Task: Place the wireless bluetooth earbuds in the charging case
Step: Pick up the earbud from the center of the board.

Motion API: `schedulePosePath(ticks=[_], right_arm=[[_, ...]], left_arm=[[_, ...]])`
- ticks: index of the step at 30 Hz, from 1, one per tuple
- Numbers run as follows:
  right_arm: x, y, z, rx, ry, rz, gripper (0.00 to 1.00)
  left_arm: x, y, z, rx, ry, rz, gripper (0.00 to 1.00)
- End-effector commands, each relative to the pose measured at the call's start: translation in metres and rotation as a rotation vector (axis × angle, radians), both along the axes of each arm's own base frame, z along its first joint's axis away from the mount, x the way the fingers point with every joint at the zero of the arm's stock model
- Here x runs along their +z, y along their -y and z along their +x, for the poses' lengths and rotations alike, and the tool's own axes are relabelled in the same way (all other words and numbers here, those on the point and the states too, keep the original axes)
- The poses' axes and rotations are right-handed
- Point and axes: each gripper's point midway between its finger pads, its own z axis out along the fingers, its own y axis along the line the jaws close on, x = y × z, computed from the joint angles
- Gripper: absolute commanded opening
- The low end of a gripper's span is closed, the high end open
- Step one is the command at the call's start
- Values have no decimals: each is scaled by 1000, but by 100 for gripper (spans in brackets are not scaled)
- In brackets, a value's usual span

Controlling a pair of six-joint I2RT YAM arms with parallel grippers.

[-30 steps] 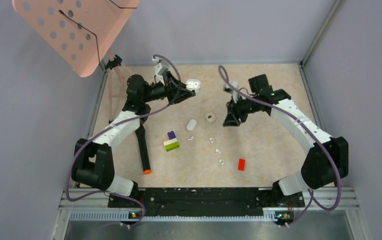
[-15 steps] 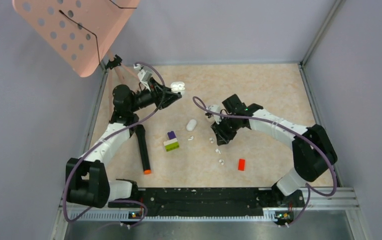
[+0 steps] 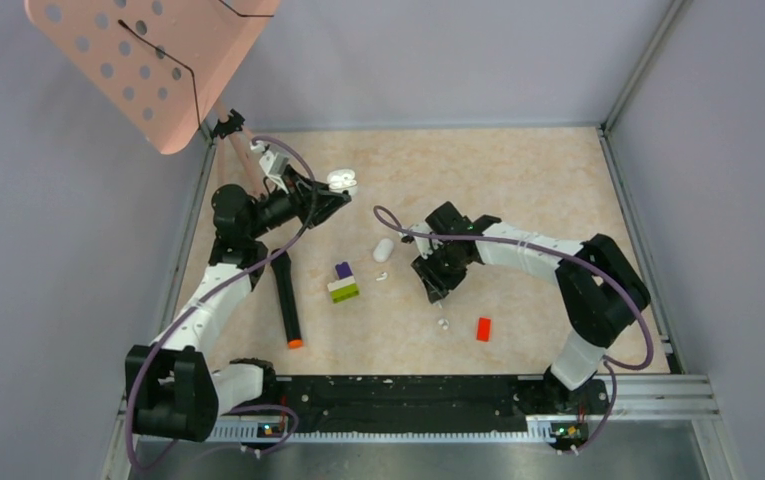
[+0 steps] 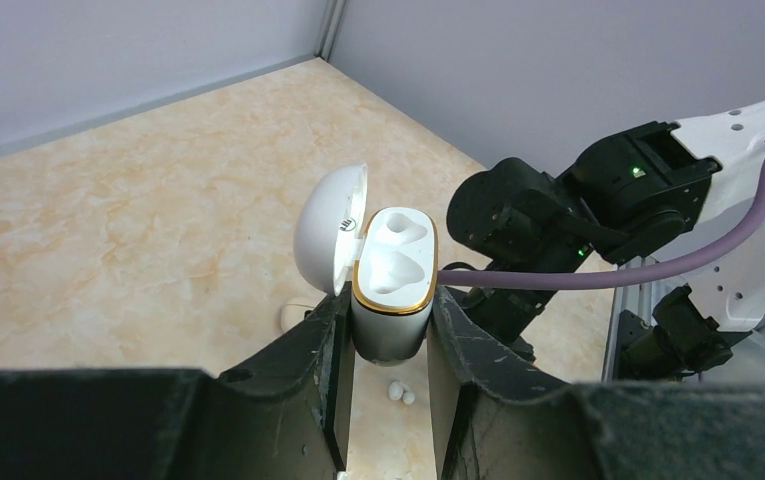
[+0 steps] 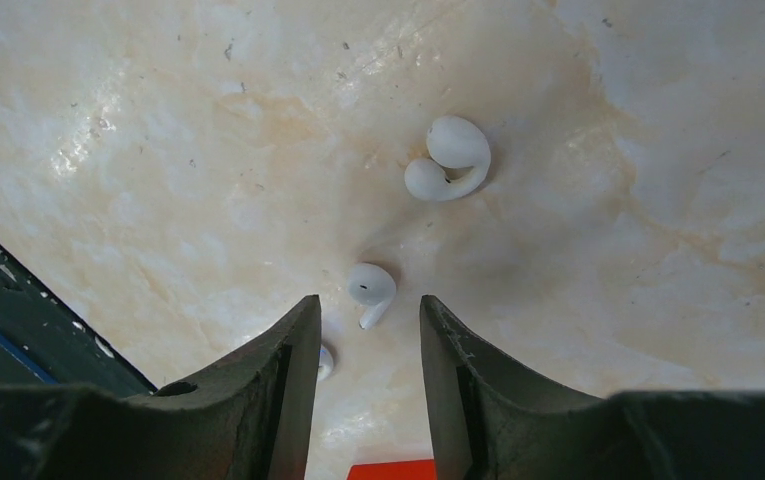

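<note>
My left gripper (image 3: 330,192) is shut on an open white charging case (image 3: 341,180) and holds it above the table at the back left. In the left wrist view the gripper (image 4: 388,306) clamps the case body (image 4: 390,300), which has a gold rim. Its lid (image 4: 328,240) is swung left and both wells look empty. My right gripper (image 3: 437,290) is open and points down at mid-table. In the right wrist view (image 5: 369,310) a stemmed earbud (image 5: 370,288) lies just ahead between its fingertips. A hooked earbud (image 5: 448,160) lies farther on. Another earbud (image 5: 326,362) peeks from behind the left finger.
A closed white case (image 3: 383,249) and one earbud (image 3: 381,275) lie left of the right gripper, another earbud (image 3: 443,323) below it. A red brick (image 3: 483,328), a purple-green brick stack (image 3: 343,283), a black microphone (image 3: 286,298) and a pink perforated panel (image 3: 148,60) are around.
My right arm swung from the back towards mid-table and came down over the earbuds. My left arm drew back to the left with the open case still in it.
</note>
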Motion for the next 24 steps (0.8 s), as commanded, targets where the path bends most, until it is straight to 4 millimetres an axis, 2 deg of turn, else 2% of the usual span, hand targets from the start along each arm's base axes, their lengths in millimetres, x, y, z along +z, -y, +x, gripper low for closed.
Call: schedulePosePath(ticks=[1,7,14,24], right_arm=[[-5,-5,8,-27,26,-19,41],[-15,0,5,-31,8,-51,41],[-18,-5,2,-17,2,-51,40],[-23,-2,-1,-20,9,-85,30]], left_arm=[[9,-5,-4,26,37,-13,0],[8,-8,-4,41,36,-15,0],[6,-10,-4,56,38,-14,0],[4,-11,-3,62,37,-11,0]])
